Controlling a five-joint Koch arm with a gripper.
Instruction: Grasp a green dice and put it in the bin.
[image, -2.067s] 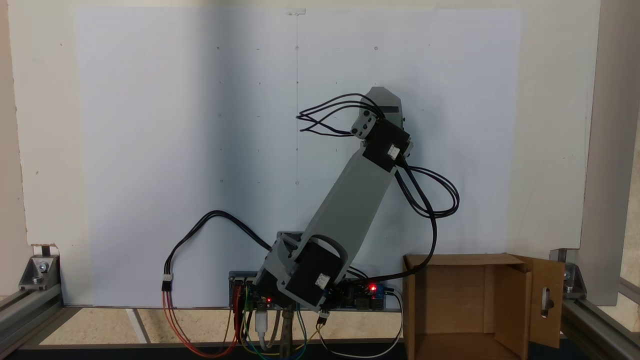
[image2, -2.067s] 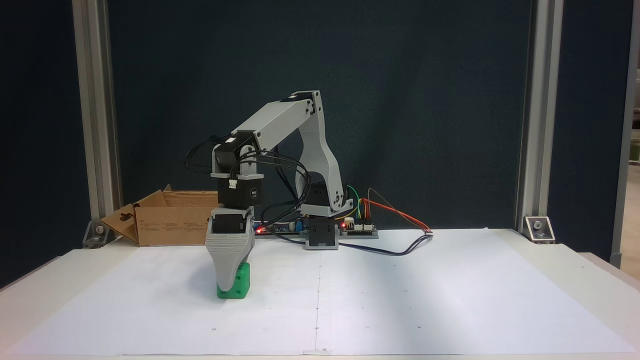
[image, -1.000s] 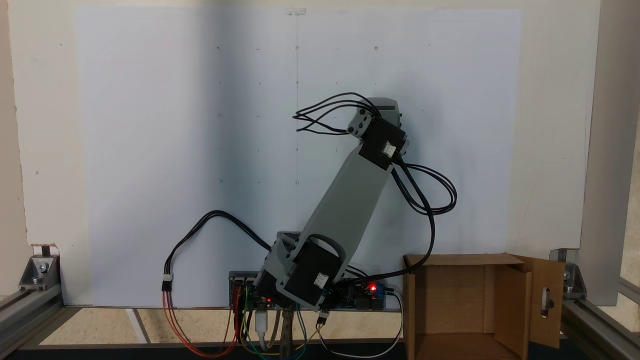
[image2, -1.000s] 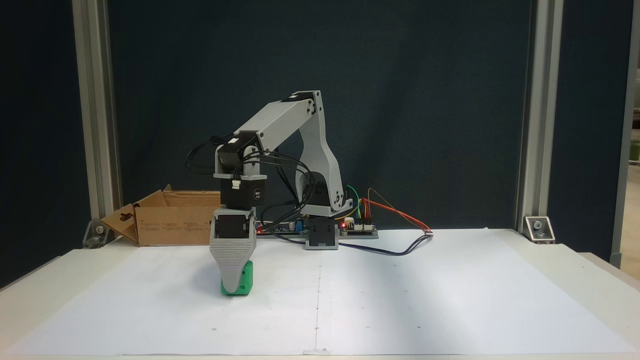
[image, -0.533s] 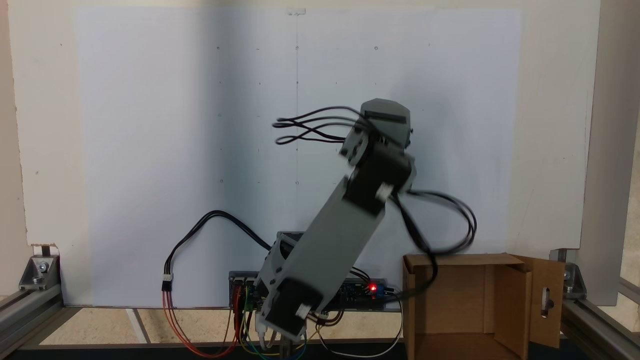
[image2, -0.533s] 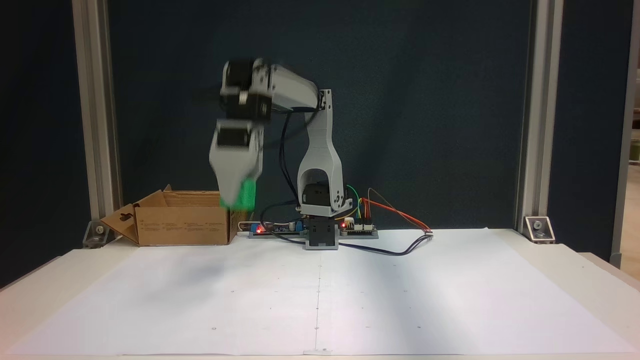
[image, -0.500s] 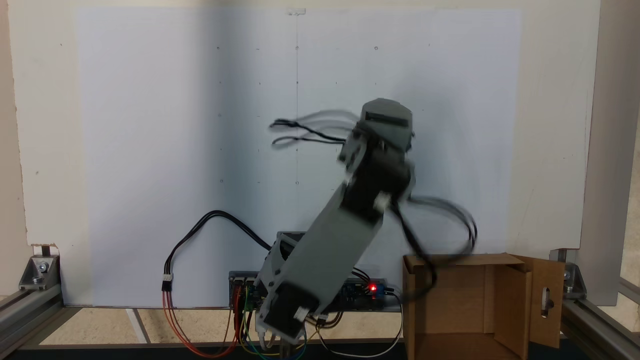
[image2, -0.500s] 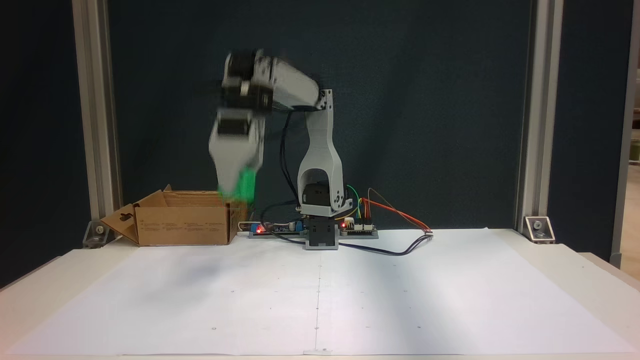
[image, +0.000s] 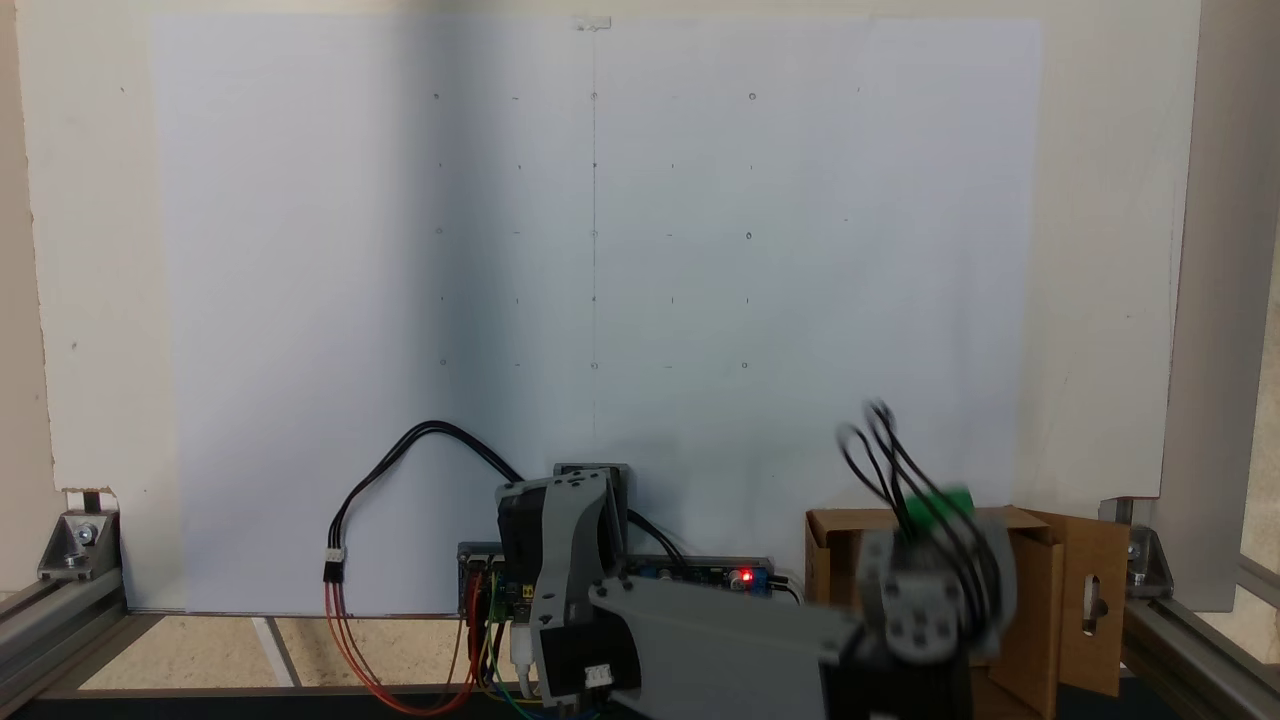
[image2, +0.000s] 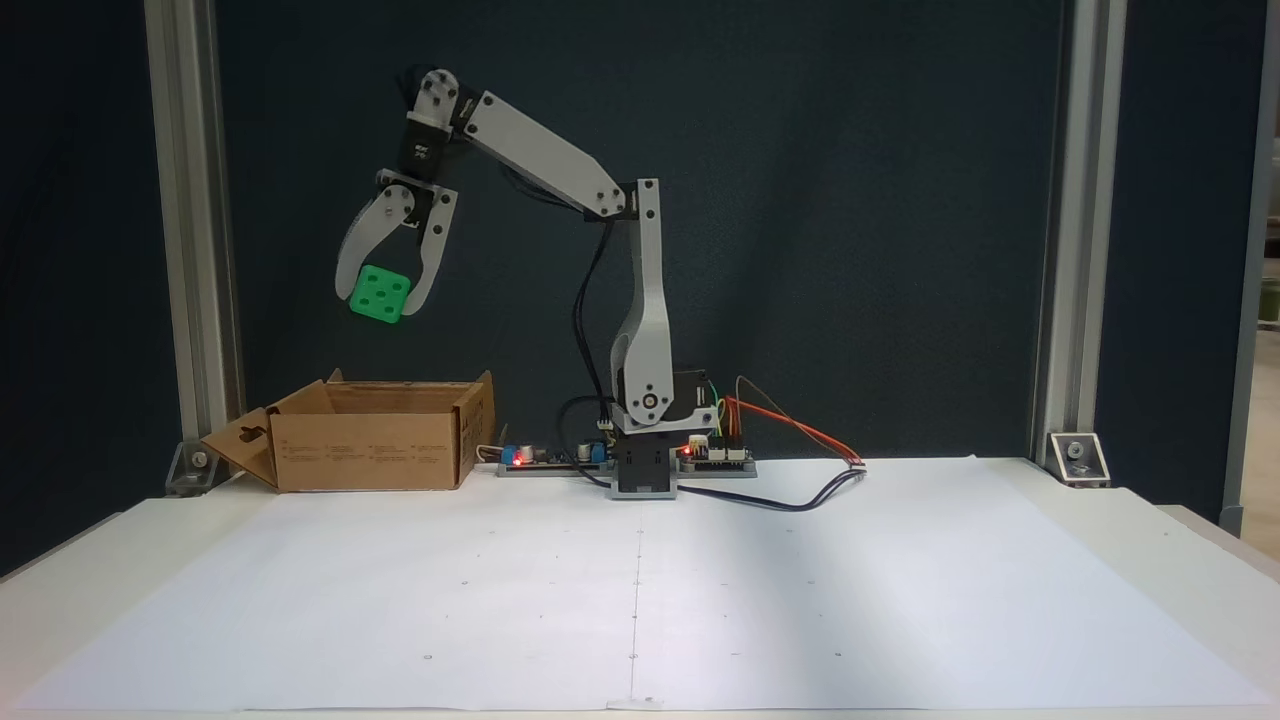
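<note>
The green dice (image2: 380, 294) hangs high in the air, pinched between the two grey fingers of my gripper (image2: 380, 299), which is shut on it. It is above the edge of the open brown cardboard bin (image2: 365, 447), well clear of the rim. In a fixed view from above, the arm is blurred over the bin (image: 1030, 610), and the green dice (image: 944, 503) peeks out at the bin's far edge. The gripper itself is hidden under the wrist there.
White paper (image2: 640, 590) covers the table in front of the arm's base (image2: 645, 470). A controller board with coloured wires (image2: 715, 455) sits beside the base. Aluminium frame posts (image2: 190, 240) stand at both sides, one just behind the bin.
The gripper lifted the dice off the paper, then the arm swung sideways and up, carrying it to the bin's edge. The paper where the dice stood is now bare.
</note>
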